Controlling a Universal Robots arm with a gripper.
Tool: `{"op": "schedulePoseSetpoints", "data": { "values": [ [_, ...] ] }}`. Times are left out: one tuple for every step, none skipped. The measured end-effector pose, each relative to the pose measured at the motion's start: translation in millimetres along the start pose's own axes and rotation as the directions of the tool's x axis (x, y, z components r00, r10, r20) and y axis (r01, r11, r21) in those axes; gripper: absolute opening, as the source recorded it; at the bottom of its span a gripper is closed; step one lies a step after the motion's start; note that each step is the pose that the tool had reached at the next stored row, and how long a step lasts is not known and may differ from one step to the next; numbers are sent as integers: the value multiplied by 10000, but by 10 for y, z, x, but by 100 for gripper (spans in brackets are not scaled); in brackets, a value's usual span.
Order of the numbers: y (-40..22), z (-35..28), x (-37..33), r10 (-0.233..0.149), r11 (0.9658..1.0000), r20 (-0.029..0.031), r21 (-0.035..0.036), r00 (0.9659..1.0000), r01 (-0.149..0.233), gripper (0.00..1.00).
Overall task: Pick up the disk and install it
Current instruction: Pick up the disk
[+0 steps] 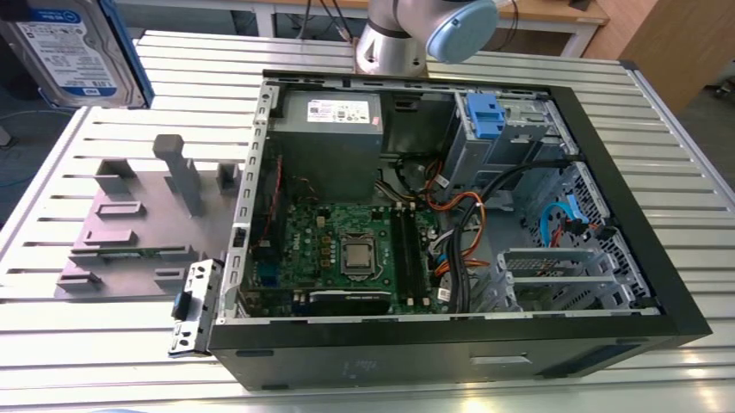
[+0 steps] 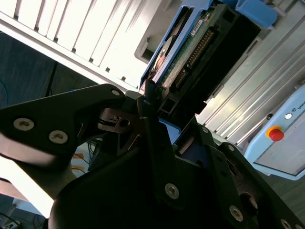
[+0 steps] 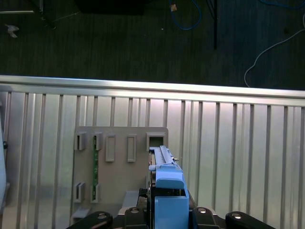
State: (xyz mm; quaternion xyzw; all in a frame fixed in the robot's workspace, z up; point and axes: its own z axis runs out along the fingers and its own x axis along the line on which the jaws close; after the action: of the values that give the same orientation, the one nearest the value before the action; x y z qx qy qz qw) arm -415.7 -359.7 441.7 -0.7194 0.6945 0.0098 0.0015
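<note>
The disk (image 1: pixel 64 47) hangs lifted at the far corner on the exterior view's left, its white-and-blue label and blue frame showing. In the second wrist view my gripper (image 2: pixel 164 102) is shut on the disk (image 2: pixel 200 47), whose green circuit board and connector edge face the camera. The first wrist view looks along the disk (image 3: pixel 164 179) edge-on, with its blue frame held in my gripper (image 3: pixel 164 212) above the grey fixture (image 3: pixel 119 157) on the slatted table.
An open black computer case (image 1: pixel 643 318) lies on the slatted metal table (image 1: pixel 103 361), with motherboard, cables and a drive cage with a blue latch (image 1: pixel 483 116). The grey holder fixture (image 1: pixel 138 232) lies beside the case. The arm's base (image 1: pixel 397 39) stands behind.
</note>
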Motion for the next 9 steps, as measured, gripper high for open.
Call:
{"op": "schedulePoseSetpoints", "data": {
  "values": [
    [0,-2,0,0,10000,0,1,10000,0,36],
    [0,-5,0,0,10000,0,0,10000,0,36],
    [0,-8,0,1,10000,0,0,10000,-1,36],
    [0,-11,0,0,10000,0,0,10000,0,36],
    [0,-14,0,0,10000,0,0,10000,0,36],
    [0,-17,0,0,10000,0,1,10000,0,36],
    [0,-20,0,0,10000,0,1,10000,0,36],
    [0,-23,0,0,10000,0,0,10000,0,36],
    [0,-26,0,0,10000,0,-1,10000,0,36]
  ]
}}
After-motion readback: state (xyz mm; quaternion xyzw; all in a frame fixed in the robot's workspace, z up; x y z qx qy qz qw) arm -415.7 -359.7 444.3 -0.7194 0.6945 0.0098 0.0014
